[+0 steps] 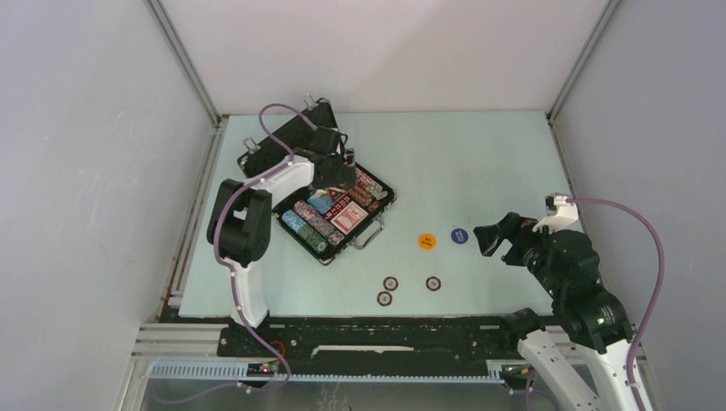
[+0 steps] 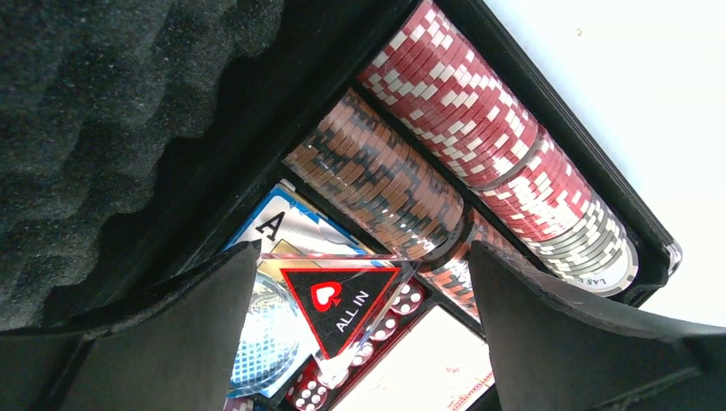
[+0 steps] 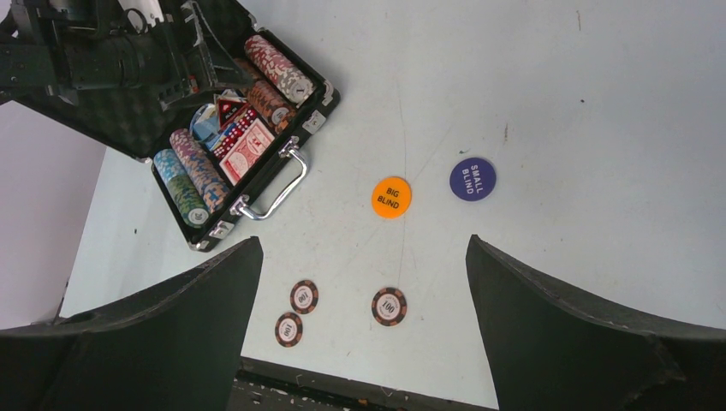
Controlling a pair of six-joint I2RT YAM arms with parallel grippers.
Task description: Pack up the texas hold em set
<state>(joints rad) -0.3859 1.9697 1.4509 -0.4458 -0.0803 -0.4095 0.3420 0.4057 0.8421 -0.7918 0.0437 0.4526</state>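
The texas hold em set's black briefcase (image 1: 387, 199) lies open at the table's left, its foam-lined lid (image 2: 111, 111) raised. Rows of chips (image 2: 462, 120), card decks and red dice fill it. My left gripper (image 2: 364, 248) hovers open just above the case. A clear triangular "ALL IN" marker (image 2: 342, 304) lies below its spread fingers on the blue deck and dice, ungripped. An orange "BIG BLIND" button (image 3: 391, 197), a blue "SMALL BLIND" button (image 3: 473, 179) and three "100" chips (image 3: 389, 306) lie loose on the table. My right gripper (image 3: 363, 240) hangs open above them, empty.
The case's silver handle (image 3: 274, 184) points toward the loose chips. White walls with metal corner rails (image 1: 184, 68) enclose the table on three sides. A black strip (image 1: 368, 336) runs along the near edge between the arm bases.
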